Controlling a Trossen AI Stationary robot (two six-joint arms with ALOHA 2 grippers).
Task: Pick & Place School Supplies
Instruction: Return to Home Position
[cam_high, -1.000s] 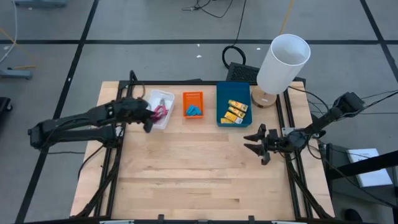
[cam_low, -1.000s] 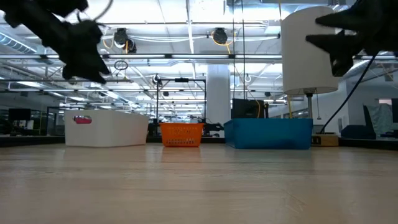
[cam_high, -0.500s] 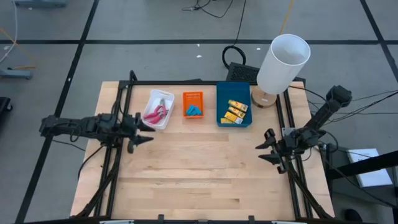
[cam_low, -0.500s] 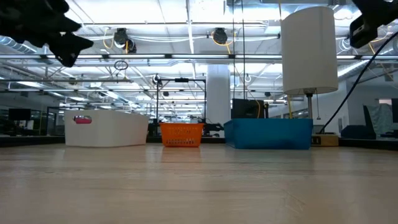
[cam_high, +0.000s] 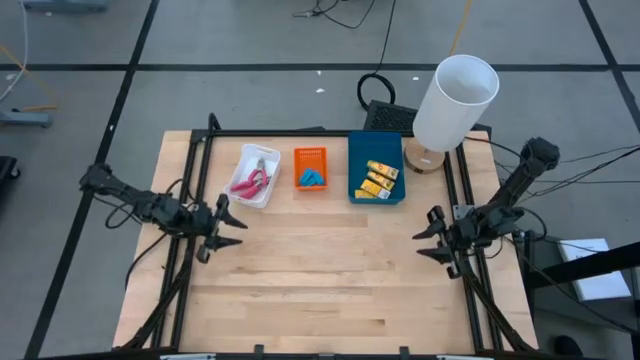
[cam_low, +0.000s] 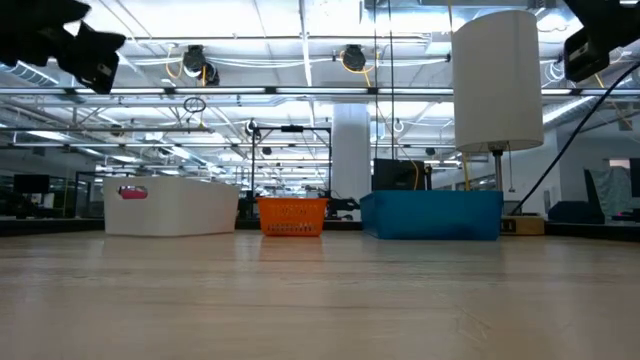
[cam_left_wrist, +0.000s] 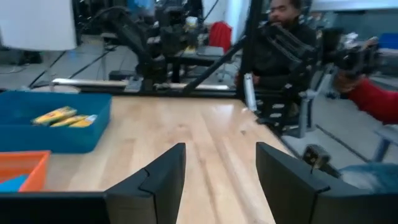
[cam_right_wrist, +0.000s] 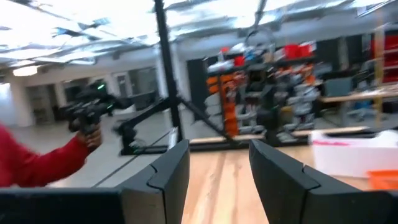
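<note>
Pink-handled pliers (cam_high: 250, 183) lie in the white tray (cam_high: 262, 157). Light-blue pieces (cam_high: 314, 178) sit in the orange tray (cam_high: 310, 155), and yellow packets (cam_high: 380, 178) lie in the blue tray (cam_high: 357, 170). My left gripper (cam_high: 222, 228) hangs open above the table's left side, nearer than the white tray. Its wrist view looks past the open fingers (cam_left_wrist: 221, 168) at the blue tray (cam_left_wrist: 56, 134) and the packets (cam_left_wrist: 62, 116). My right gripper (cam_high: 432, 238) is open at the table's right edge, holding nothing (cam_right_wrist: 217, 162).
A white-shaded lamp (cam_high: 455, 100) stands at the far right corner beside the blue tray. The three trays line the far edge, also seen in the low view: white tray (cam_low: 170, 207), orange tray (cam_low: 292, 215), blue tray (cam_low: 432, 215). A person's red sleeve (cam_right_wrist: 31, 162) shows beyond the table. Bare wood covers the middle and near part.
My left gripper has drawn back from over the white tray toward the table's left and near side, its arm folding back. My right gripper has pulled back a little toward the right edge. The trays and their contents have stayed put.
</note>
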